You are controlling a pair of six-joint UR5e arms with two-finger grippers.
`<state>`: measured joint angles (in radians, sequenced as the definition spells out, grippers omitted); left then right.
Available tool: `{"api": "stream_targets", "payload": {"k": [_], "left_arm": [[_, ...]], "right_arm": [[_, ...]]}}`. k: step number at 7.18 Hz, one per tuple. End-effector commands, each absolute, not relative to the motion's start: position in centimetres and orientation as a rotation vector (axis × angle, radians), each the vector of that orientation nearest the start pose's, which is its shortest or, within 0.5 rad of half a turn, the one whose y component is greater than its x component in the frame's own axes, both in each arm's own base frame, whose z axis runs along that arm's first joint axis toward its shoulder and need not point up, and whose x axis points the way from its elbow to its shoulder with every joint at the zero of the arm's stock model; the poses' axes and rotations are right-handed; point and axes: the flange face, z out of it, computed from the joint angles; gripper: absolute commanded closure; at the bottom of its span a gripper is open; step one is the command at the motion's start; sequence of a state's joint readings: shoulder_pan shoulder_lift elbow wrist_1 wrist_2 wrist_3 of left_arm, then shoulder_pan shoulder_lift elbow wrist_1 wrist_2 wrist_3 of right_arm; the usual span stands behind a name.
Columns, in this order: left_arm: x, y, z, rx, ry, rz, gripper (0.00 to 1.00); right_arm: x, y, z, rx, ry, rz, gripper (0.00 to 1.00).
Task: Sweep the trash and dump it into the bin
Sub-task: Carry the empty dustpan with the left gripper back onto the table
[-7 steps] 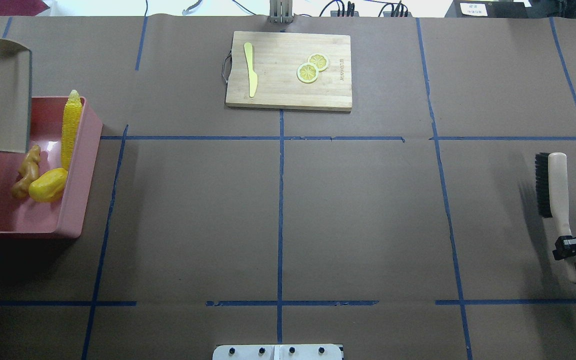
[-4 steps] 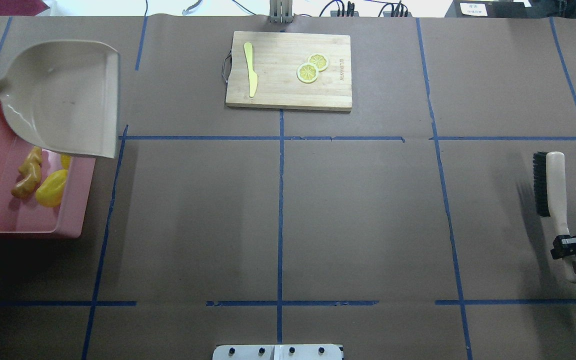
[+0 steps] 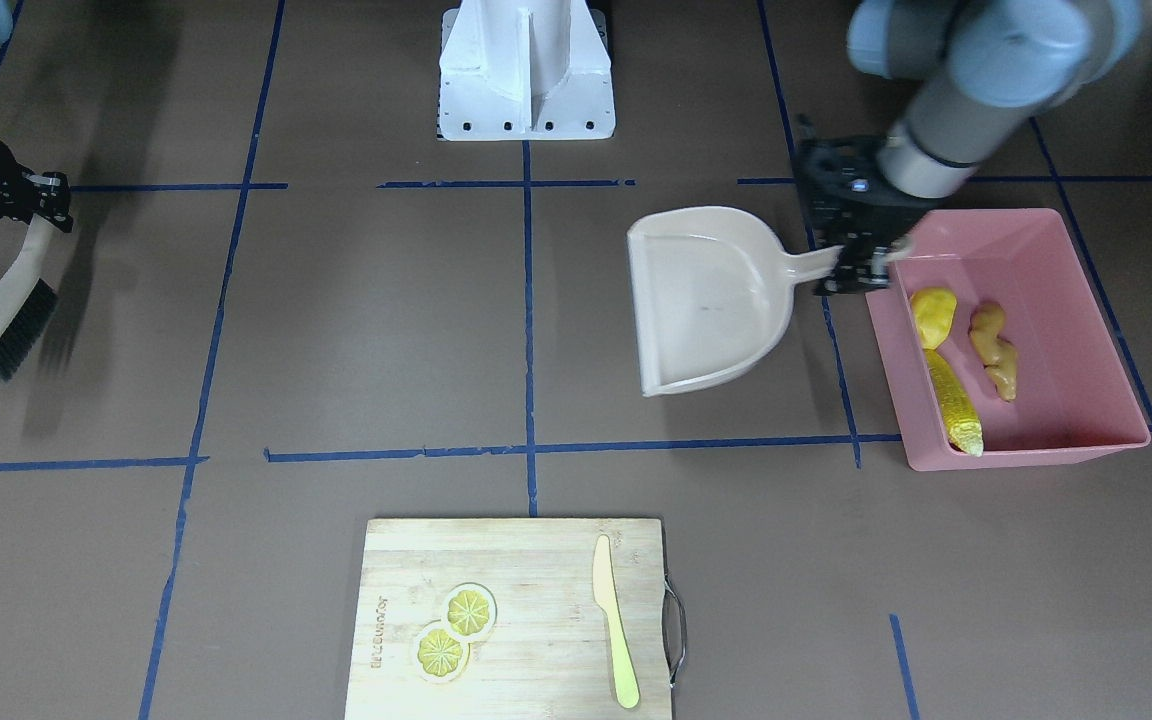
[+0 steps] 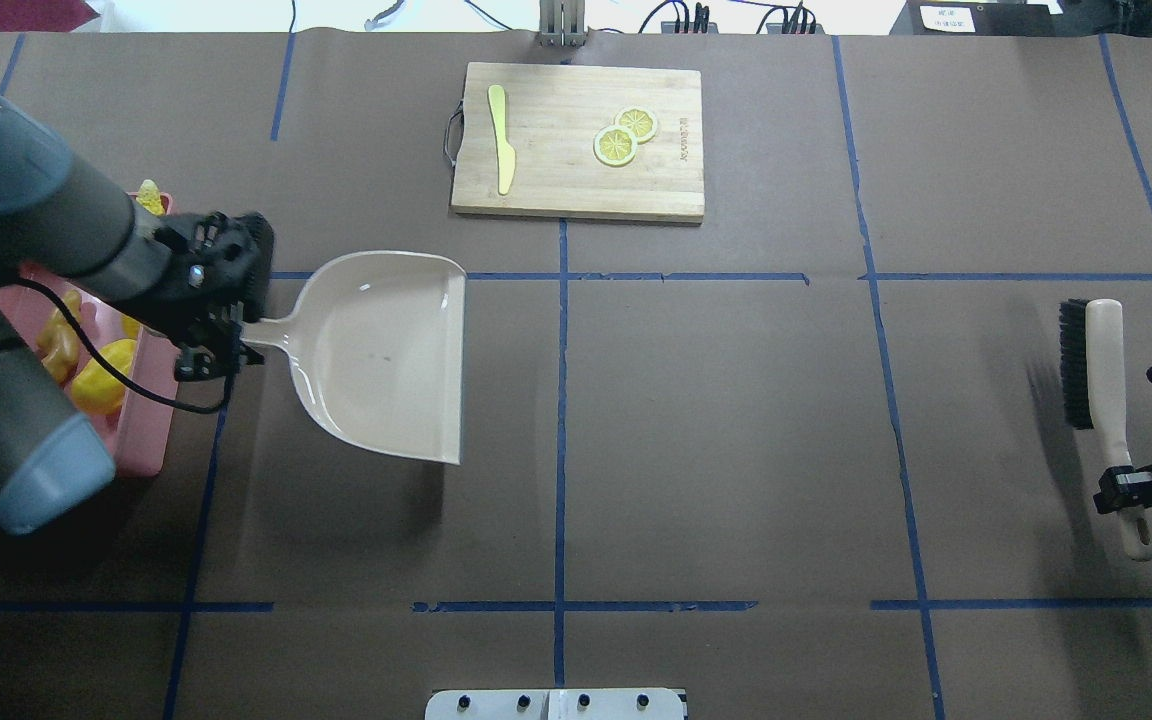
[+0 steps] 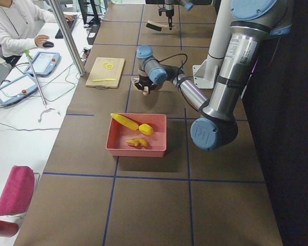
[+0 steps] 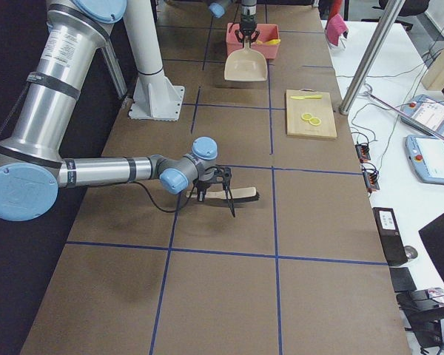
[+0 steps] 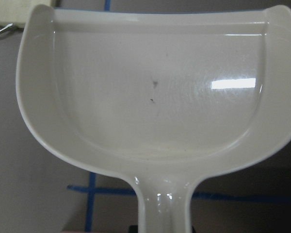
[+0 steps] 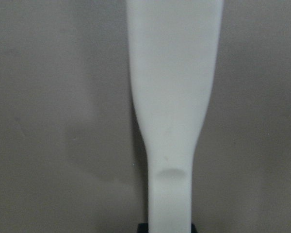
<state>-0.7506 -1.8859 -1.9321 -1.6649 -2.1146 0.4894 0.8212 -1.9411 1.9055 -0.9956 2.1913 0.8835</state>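
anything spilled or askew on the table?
No spill: the potato, ginger root and corn cob all lie in the pink bin, and the dustpan is empty. Only oddity: the corn cob leans on the bin's end wall, its tip at the rim.

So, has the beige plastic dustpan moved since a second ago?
Yes. In the overhead view the beige plastic dustpan has moved right, off the pink rectangular tub and towards the central blue tape line.
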Motion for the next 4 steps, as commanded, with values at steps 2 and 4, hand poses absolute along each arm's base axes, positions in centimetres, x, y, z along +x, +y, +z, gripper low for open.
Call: {"api": "stream_targets", "payload": {"k": [2, 4], "left_arm": [[44.9, -41.3, 28.9, 0.704, 0.686, 1.434, 0.9], [45.9, -41.9, 29.2, 0.694, 0.682, 1.439, 0.82]], "right_arm": [[-19.8, -32.4, 58.6, -0.076, -0.802, -0.04, 0.96], [-20.0, -32.5, 58.4, -0.073, -0.806, -0.04, 0.95]]}}
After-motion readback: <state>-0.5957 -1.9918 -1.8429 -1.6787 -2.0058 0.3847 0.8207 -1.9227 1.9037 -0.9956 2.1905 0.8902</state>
